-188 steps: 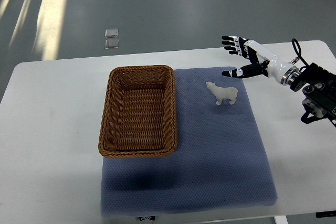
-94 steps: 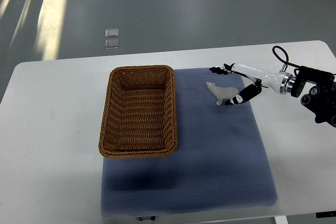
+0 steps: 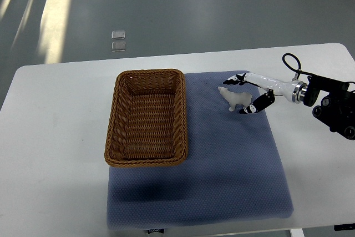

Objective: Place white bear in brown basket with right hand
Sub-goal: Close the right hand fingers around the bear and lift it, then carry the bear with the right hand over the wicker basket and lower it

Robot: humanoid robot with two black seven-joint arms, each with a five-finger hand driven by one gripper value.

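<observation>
**White bear bracketed, grasp not yet closed**

White against the blue mat [image 3: 222, 181], the white bear [image 3: 235, 99] stands upright just right of the brown basket [image 3: 146, 162], a strip of mat between them. From my one view, the top camera, the right hand [image 3: 248, 92] reaches in from the right edge and sits around the bear's rear half: fingers [image 3: 237, 79] run along its far side, and the thumb curls at the near side by the hind legs. The hand is partly closed, cupped around the toy; I cannot tell whether the pads are pressing on it yet, and the bear's feet look planted on the mat, so I judge nothing is held. No left arm shows.

I read this as the grasp step. Next I need the fingers to pinch firmly across the body, then a lift high enough to clear the woven rim, a short carry leftward and a release over the basket floor.

The basket is empty; only its wicker weave shows inside. It rests partly on the mat, partly on the white table [image 3: 55, 137].
</observation>
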